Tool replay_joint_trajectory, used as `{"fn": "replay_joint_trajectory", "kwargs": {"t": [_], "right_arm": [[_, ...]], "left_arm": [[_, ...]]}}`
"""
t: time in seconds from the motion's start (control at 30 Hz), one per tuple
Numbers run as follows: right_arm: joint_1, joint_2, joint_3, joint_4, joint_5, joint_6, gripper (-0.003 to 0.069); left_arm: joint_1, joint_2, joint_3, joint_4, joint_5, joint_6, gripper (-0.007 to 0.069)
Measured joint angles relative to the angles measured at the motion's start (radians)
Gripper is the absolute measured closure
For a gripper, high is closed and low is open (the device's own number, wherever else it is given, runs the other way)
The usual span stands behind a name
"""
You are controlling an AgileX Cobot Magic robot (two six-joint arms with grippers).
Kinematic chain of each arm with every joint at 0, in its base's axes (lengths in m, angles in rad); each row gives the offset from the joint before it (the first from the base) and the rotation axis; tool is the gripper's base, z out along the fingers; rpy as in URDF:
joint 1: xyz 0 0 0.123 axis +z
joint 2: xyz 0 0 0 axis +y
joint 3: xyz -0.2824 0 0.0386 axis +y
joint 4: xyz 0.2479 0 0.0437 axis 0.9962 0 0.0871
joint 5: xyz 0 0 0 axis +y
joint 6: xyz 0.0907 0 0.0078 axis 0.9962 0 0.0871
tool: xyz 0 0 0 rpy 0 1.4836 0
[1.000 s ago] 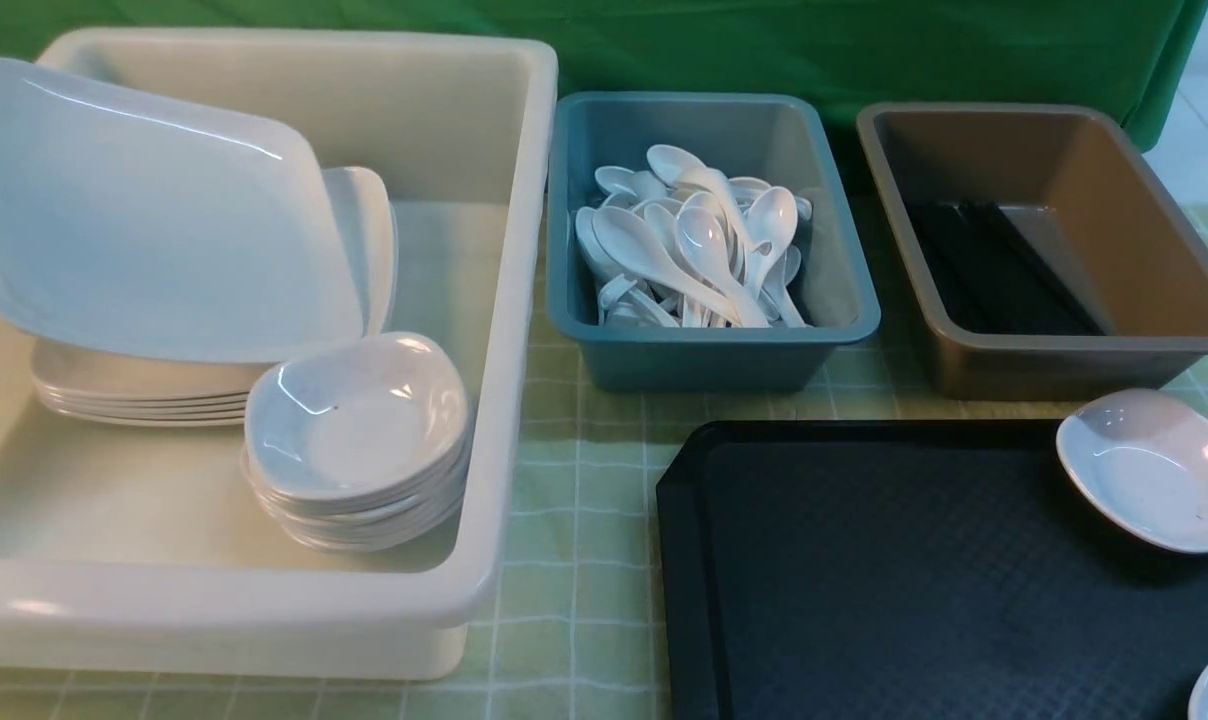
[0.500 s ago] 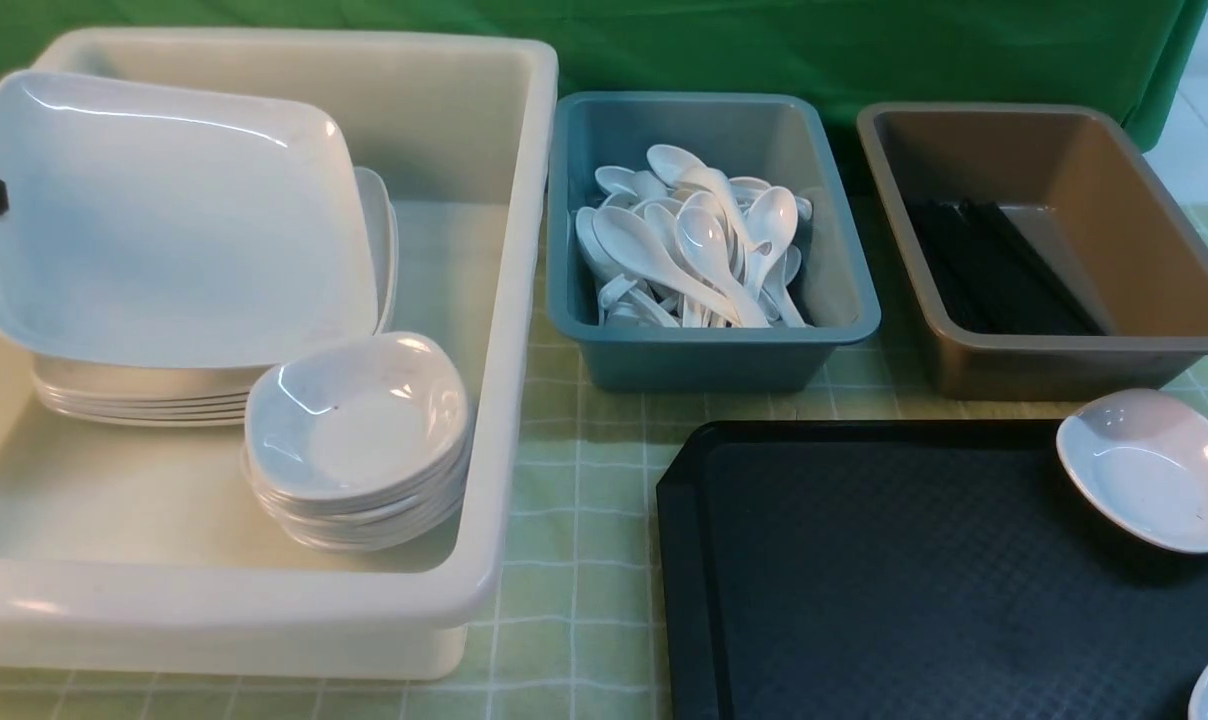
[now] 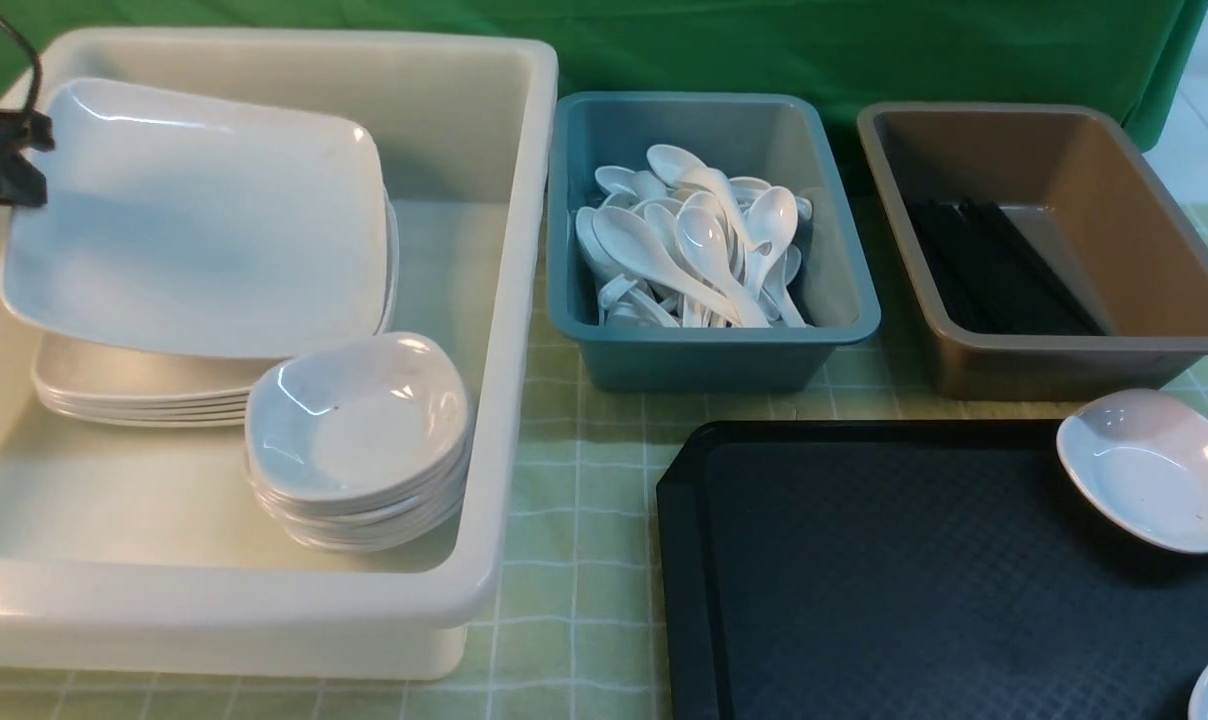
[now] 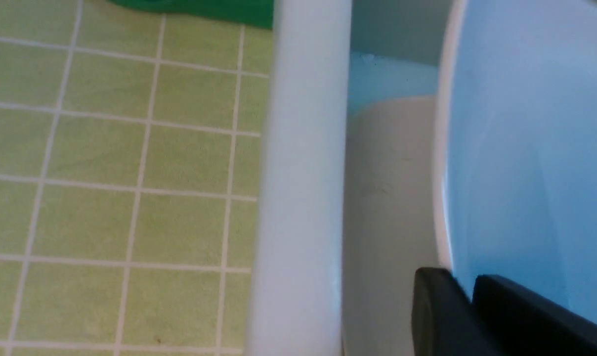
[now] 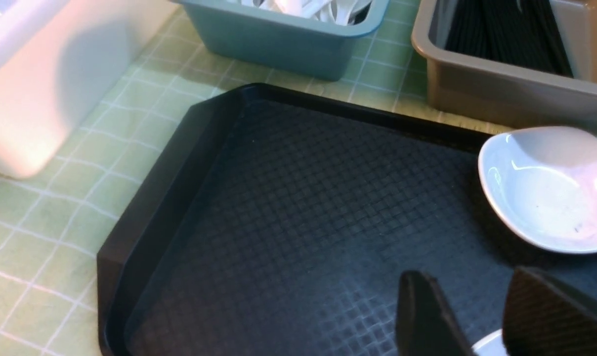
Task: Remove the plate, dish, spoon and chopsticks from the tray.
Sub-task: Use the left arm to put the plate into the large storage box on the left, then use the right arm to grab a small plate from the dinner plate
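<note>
Step in hand: seating the plate (image 3: 194, 220) on the stack of plates (image 3: 134, 392) inside the white tub (image 3: 524, 300).

The plate lies tilted. Its right side rests on the stack and its left edge is raised at the left gripper (image 3: 9, 160). The jaws straddle the rim; whether they pinch it or have let go cannot be told.

Lower the raised edge until the plate lies flat, then release fully. Withdraw upward, clear of the tub wall just beside the jaws. Avoid nudging the pile of small dishes (image 3: 356, 440).

The right gripper (image 5: 464, 291) hovers over the tray (image 3: 684, 560), jaws parted with nothing between their tips. Two dishes sit at the tray's far right.
</note>
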Motion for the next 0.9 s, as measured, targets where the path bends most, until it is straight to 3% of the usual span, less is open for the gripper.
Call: {"fn": "replay_joint_trajectory", "kwargs": {"t": [0.3,0.5,0.57,0.67,0.8,0.9], "right_arm": [[0.000,0.000,0.000,0.000,0.000,0.014,0.0427],[0.000,0.058,-0.009,-0.039,0.017,0.095,0.0481],[0.000,0.086,-0.017,-0.064,0.032,0.124,0.0500],[0.000,0.257,-0.056,-0.182,0.122,0.182,0.0582],[0.000,0.445,-0.069,-0.243,0.138,0.182,0.0629],[0.000,0.614,-0.075,-0.252,0.070,0.141,0.0634]], "left_arm": [[-0.019,0.000,0.000,0.007,-0.026,0.001,0.0298],[-0.019,-0.057,0.001,0.052,0.046,-0.040,0.0258],[-0.019,-0.085,0.001,0.058,0.069,-0.059,0.0266],[-0.020,-0.188,0.001,0.057,0.202,-0.129,0.0398],[-0.020,-0.268,0.000,0.022,0.401,-0.161,0.0572],[-0.022,-0.302,0.000,-0.018,0.514,-0.165,0.0628]]}}
